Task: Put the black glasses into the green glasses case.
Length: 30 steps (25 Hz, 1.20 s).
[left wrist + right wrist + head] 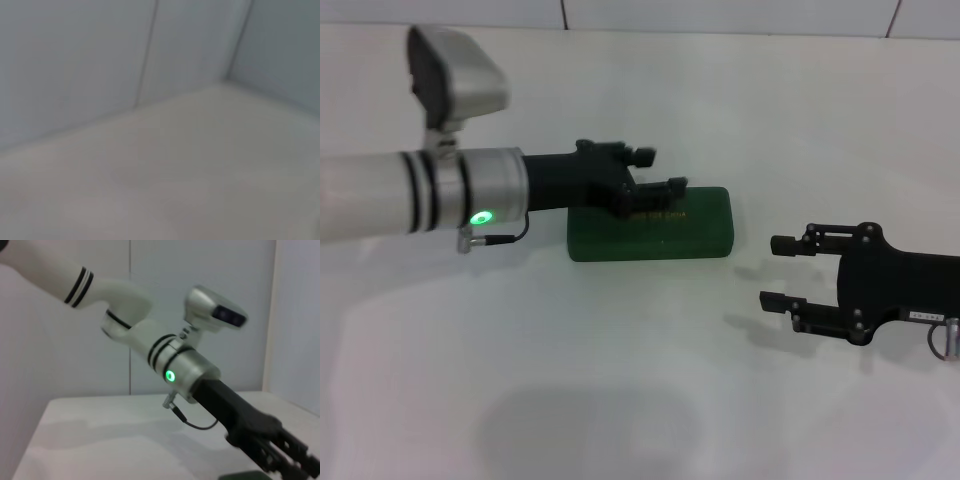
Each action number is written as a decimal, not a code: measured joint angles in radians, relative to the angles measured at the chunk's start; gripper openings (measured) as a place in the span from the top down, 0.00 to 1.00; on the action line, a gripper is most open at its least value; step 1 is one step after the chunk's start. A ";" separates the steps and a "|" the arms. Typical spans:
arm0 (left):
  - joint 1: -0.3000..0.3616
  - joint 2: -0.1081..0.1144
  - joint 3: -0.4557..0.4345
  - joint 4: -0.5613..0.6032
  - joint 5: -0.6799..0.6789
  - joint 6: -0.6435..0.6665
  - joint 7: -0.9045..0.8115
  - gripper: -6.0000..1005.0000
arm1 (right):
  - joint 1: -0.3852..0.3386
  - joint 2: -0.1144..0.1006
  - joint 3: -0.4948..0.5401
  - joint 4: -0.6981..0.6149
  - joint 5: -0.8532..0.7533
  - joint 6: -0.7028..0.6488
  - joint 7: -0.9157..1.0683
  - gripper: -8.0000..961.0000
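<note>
The green glasses case [652, 226] is lying closed on the table [620, 400], glasses unseen — likely light and fragile — with the left gripper [655, 172] spread above its lid, empty, and the right gripper [782, 272] idling open.

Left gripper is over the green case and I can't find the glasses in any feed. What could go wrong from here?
1. The green glasses case looks closed and the black glasses show in no view; they may already be inside, or missing.
2. The left gripper hangs over the case's far edge, fingers apart; pressing down could skid the case across the smooth table.
3. The right gripper waits open beside the case; a sideways push could drive the case into it.
</note>
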 joint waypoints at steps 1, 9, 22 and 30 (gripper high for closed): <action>0.017 0.003 -0.003 0.007 -0.032 0.045 0.032 0.35 | -0.002 0.001 0.000 -0.007 0.001 -0.006 0.000 0.39; 0.246 0.049 -0.008 0.140 -0.222 0.632 0.298 0.35 | 0.002 0.006 0.045 -0.011 0.061 -0.126 -0.013 0.38; 0.432 0.072 -0.006 0.125 -0.187 0.757 0.463 0.13 | 0.099 0.013 -0.032 0.098 0.128 -0.154 -0.087 0.14; 0.439 0.080 -0.012 0.122 -0.182 0.768 0.469 0.12 | 0.107 0.013 -0.035 0.113 0.131 -0.151 -0.121 0.11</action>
